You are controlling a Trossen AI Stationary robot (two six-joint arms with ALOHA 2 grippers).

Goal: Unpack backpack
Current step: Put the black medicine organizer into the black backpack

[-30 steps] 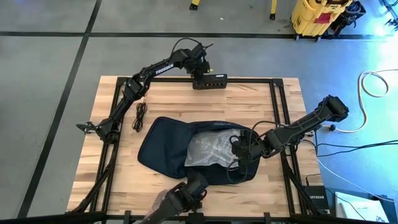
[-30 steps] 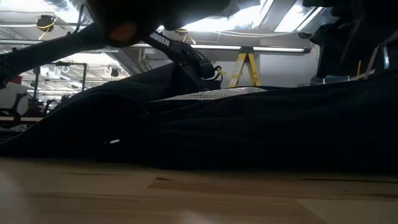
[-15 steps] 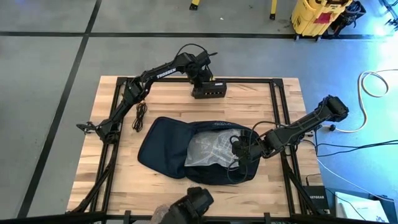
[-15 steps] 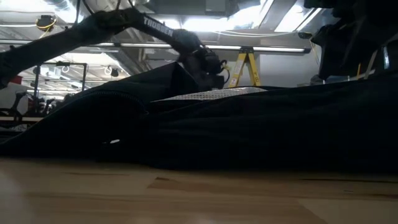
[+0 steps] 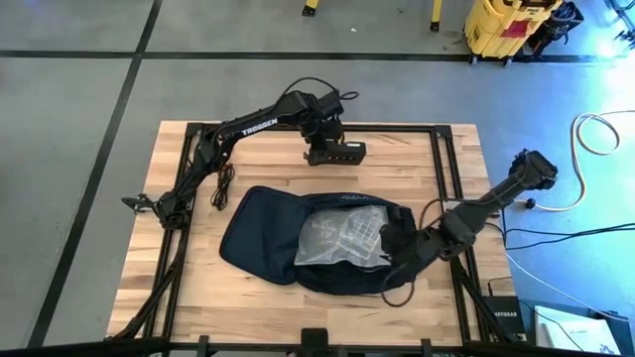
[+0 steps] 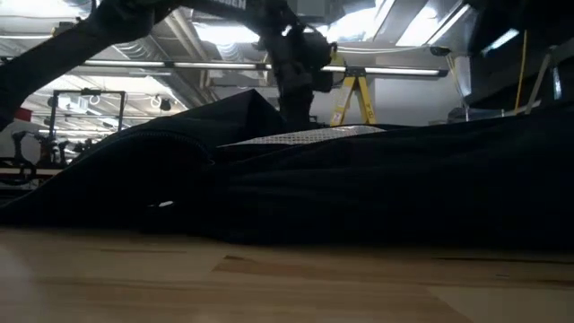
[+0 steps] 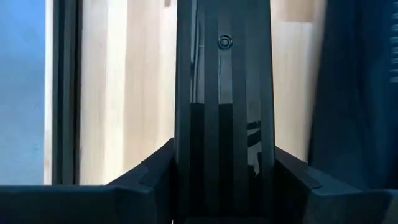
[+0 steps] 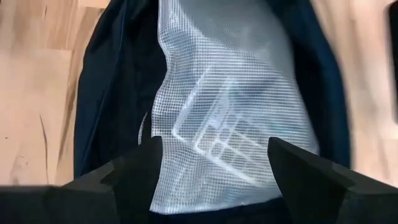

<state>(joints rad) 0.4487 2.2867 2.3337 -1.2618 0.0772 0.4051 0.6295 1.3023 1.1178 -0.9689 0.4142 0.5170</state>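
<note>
The dark navy backpack [image 5: 273, 238] lies flat on the table's middle, its opening toward the right. A clear mesh bag [image 5: 342, 236] lies in that opening, also in the right wrist view [image 8: 224, 112]. My right gripper [image 5: 397, 246] hovers open above the opening, with nothing between its fingers [image 8: 214, 155]. Over the far middle of the table, my left gripper [image 5: 319, 139] is shut on a long black box [image 5: 337, 152]. My left gripper pinches the black box by its two long sides [image 7: 186, 168] between its two fingers, which lie across it. The fingers come from above, pointing steeply down. The box runs on ahead past the fingers [image 7: 224, 62], clear of the table.
A black cord [image 5: 222, 184] lies on the wood left of the backpack. Black frame rails [image 5: 444, 169] run along the table's edges. There is bare wood at the table's far side, far left and near left. A yellow ladder [image 6: 352, 94] stands in the room behind.
My left gripper has carried the black box from the table's far edge toward the near side, rising. My right gripper has risen above the backpack's opening. A dark shape at the near edge has left the view.
</note>
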